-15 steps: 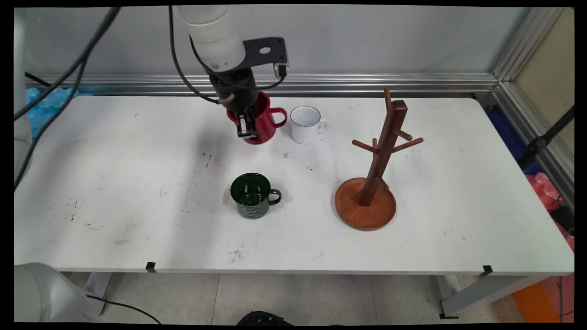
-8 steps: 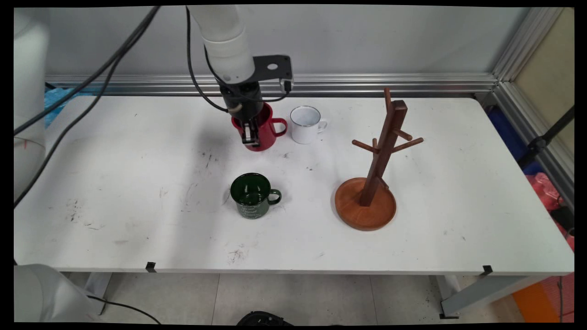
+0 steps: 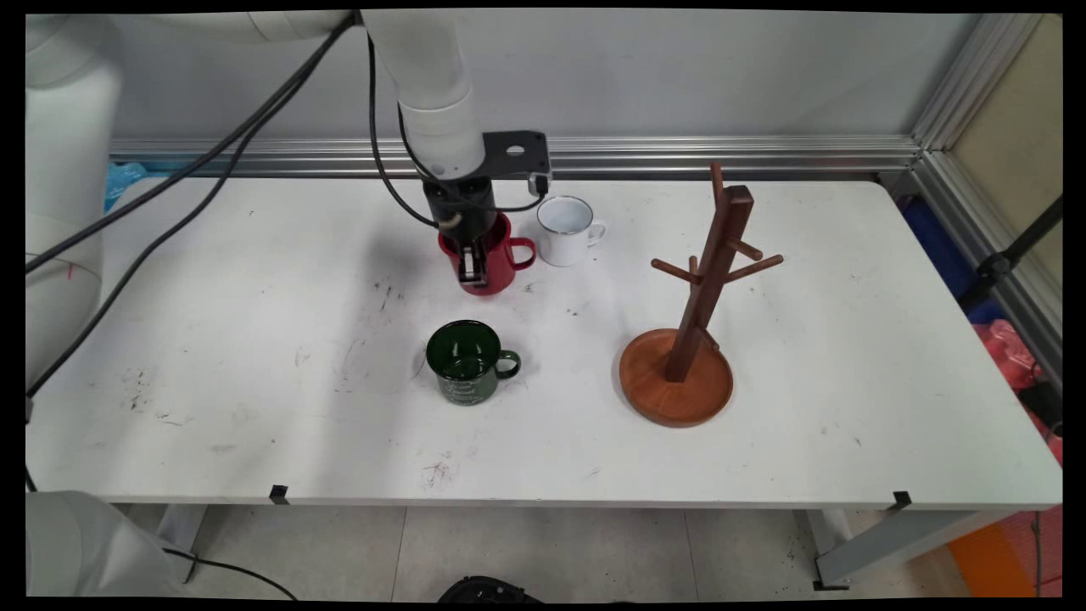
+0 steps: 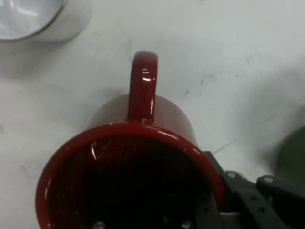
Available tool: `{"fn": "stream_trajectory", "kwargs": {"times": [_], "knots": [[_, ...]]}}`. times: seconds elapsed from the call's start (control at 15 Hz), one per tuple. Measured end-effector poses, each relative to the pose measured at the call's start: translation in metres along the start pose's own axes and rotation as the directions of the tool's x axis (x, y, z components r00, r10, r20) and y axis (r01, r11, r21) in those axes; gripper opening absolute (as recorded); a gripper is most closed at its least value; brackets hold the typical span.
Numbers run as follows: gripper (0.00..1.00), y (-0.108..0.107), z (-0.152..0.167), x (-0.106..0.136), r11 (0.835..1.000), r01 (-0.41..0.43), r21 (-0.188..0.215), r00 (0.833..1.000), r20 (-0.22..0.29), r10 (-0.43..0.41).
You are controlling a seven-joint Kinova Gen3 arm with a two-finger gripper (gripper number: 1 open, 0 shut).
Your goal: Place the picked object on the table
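**Three mugs, one wooden mug stand, one gripper**

Mugs on the table (image 3: 212, 339): one red (image 3: 496, 265), one white (image 3: 567, 231), one green (image 3: 465, 363). The wooden mug stand (image 3: 689, 339) is at the right, well apart.

The gripper (image 3: 473, 270) is clamped on the red mug's rim, one finger inside and one outside. The red mug is glossy, upright, handle toward the white mug just beside it, toward the far edge of the table behind the green mug.

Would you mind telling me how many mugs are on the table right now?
3: a red mug gripped at its rim by the gripper, a white mug just right of it, and a green mug nearer the camera. None looks hidden.
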Motion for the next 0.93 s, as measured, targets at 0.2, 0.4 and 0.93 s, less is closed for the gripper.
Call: {"fn": "stream_trajectory", "kwargs": {"times": [0.2,0.4,0.93], "knots": [[0.00,0.000,0.010,0.002,1.000,-0.002,-0.004,1.000,0.005,0.002],[0.00,-0.001,0.019,0.004,1.000,-0.006,-0.003,1.000,0.006,0.006],[1.00,-0.001,0.032,0.007,1.000,-0.015,0.008,1.000,0.000,0.015]]}}
